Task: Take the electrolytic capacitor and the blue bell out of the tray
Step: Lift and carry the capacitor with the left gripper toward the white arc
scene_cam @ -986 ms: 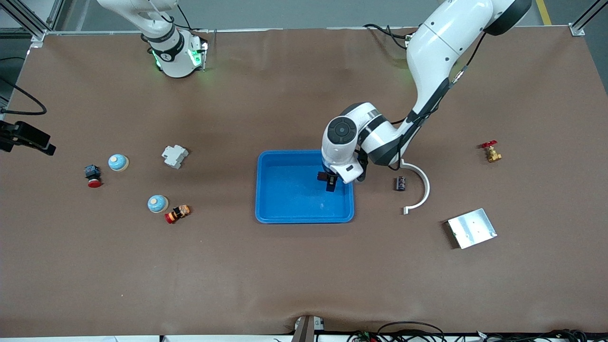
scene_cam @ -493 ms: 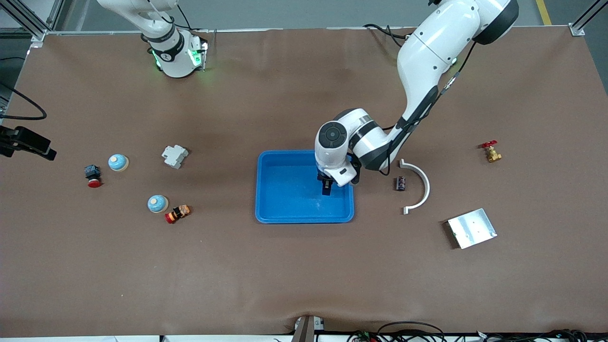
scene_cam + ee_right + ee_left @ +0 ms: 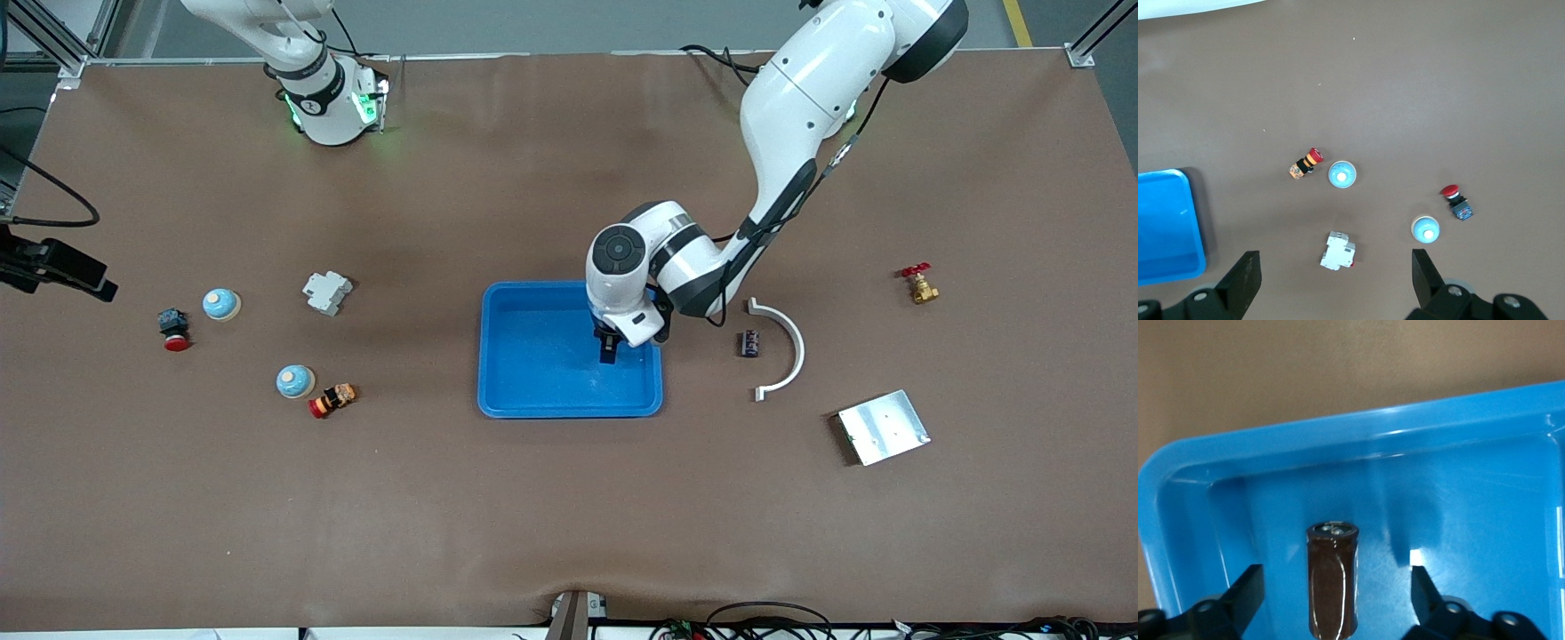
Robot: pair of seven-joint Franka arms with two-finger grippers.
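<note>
Inside the blue tray (image 3: 533, 391), the left gripper (image 3: 1337, 597) stands released around the brown capacitor (image 3: 1333, 577), while the released right gripper (image 3: 1331, 277) waits above the bells (image 3: 1342, 175) at the desk's 9 o'clock side.

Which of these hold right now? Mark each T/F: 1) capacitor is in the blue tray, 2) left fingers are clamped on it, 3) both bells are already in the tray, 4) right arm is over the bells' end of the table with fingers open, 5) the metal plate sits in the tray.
1) True. The capacitor lies in the blue tray.
2) False. The left gripper has its fingers spread, clear of the capacitor on both sides.
3) False. Both bells sit on the table toward the right arm's end.
4) True. The right gripper hangs above that end, fingers open.
5) False. The metal plate lies on the table toward the left arm's end.
</note>
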